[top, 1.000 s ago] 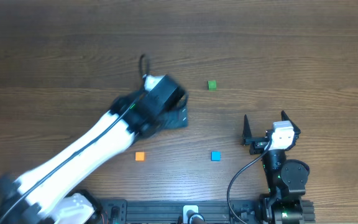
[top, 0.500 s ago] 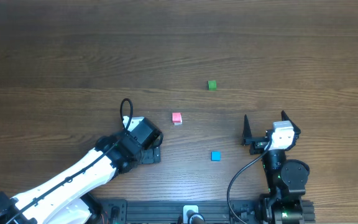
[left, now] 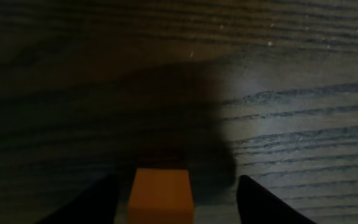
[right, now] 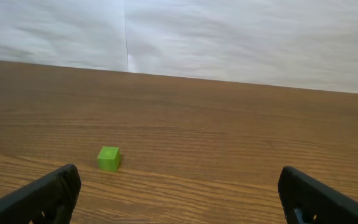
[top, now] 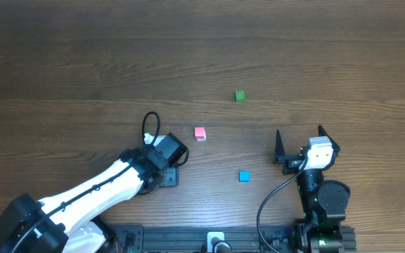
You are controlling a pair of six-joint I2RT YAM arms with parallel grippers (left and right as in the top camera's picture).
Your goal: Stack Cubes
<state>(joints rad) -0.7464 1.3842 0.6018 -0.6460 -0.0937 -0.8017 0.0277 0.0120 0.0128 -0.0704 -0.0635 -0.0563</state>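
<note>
Orange cube sat near your desk's front edge, between the left gripper's spread fingers | pink cube, green cube, blue cube lay apart | your right gripper stood spread, empty

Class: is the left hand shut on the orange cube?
No, gaps separate the orange cube from the left hand on both sides.

Green cube, blue cube, orange cube, all unstacked; pink cube stacked on a whitish cube.
</note>
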